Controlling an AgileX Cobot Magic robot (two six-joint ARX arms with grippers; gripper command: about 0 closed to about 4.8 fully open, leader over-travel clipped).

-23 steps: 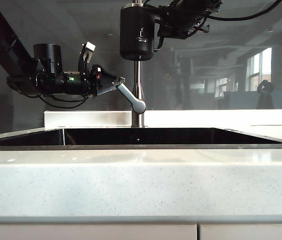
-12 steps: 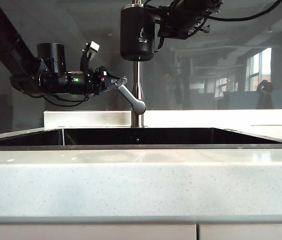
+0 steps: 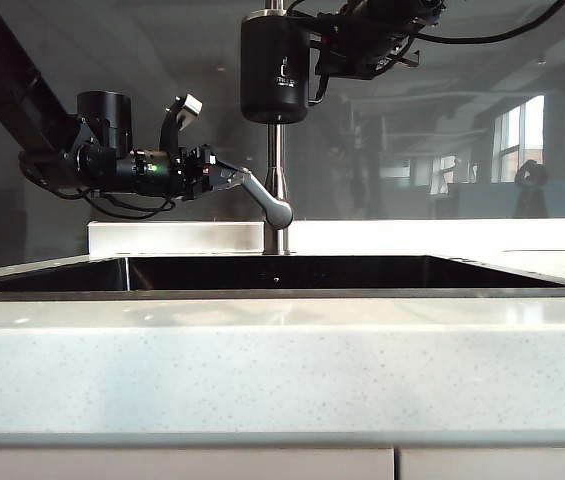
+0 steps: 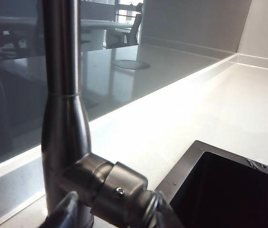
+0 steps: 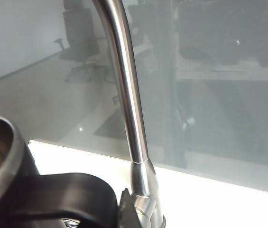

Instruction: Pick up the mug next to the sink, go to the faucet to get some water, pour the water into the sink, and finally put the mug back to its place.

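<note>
A kitchen counter (image 3: 282, 370) seen from its front edge, with a wide dark sink (image 3: 342, 272) set into it and a tall brushed-steel faucet (image 3: 276, 200) rising behind the basin.

The right gripper (image 3: 334, 45) sits high near the top of the exterior view, its fingers closed narrowly on the loop handle of a matte black mug (image 3: 274, 70). The mug hangs upright in the air directly in front of the faucet pipe, well above the sink. In the right wrist view the mug's steel rim (image 5: 1, 156) and black handle (image 5: 62, 197) fill the near corner, with the faucet pipe (image 5: 126, 95) just beyond.

The left gripper (image 3: 224, 174) reaches in level from the left of the exterior view, fingers spread fairly wide on either side of the slanted lever handle (image 3: 262, 196). The left wrist view shows the lever (image 4: 119, 190) close up between two blurred fingertips (image 4: 65, 209); whether they press on it cannot be told.

The step in hand looks like getting water: mug positioned under the spout, which is out of frame, while the other arm works the lever. No water stream is visible. The next move probably calls for turning the lever while the mug is held steady.
</note>
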